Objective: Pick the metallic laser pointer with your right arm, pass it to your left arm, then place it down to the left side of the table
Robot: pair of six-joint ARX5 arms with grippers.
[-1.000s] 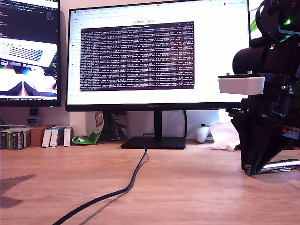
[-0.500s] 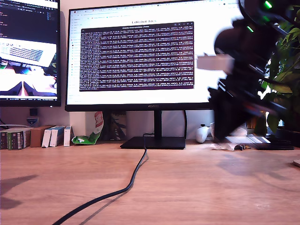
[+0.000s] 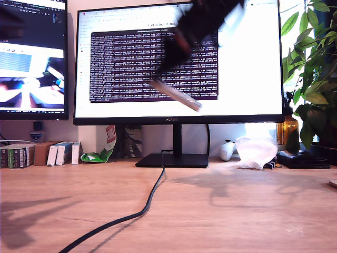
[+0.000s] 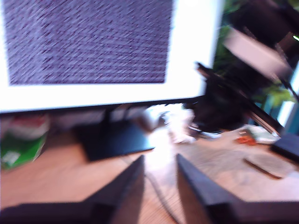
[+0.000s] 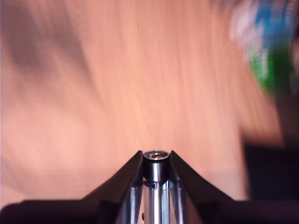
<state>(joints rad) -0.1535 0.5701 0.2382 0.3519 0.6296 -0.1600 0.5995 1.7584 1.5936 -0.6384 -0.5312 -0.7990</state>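
Clamped between the fingers point(image 5: 133, 182) of my second gripper point(image 5: 155, 164) is the metallic laser pointer point(image 5: 155, 186), its round end showing just at the fingertips, with a dark finger pressed to each side of the barrel. In the exterior view the pointer point(image 3: 176, 95) hangs high above the table point(image 3: 237, 211), in front of the large monitor point(image 3: 247, 63), slanting down toward that view's right from the blurred black second arm point(image 3: 197, 26). It touches nothing but the gripper.

My first gripper point(image 4: 159, 175) holds nothing; its fingers point(image 4: 128, 184) stand a little apart, with bare wood and the monitor's foot visible through the gap. I cannot find this gripper in the exterior view.

Handling, as judged: the pointer is a rigid, smooth metal cylinder, probably light, and prone to slipping or rolling in a loose grip. The free length protruding below the second gripper is the sensible place for the receiving hold, taken across the barrel.

A black cable point(image 3: 131, 213) runs across the table toward its front edge.
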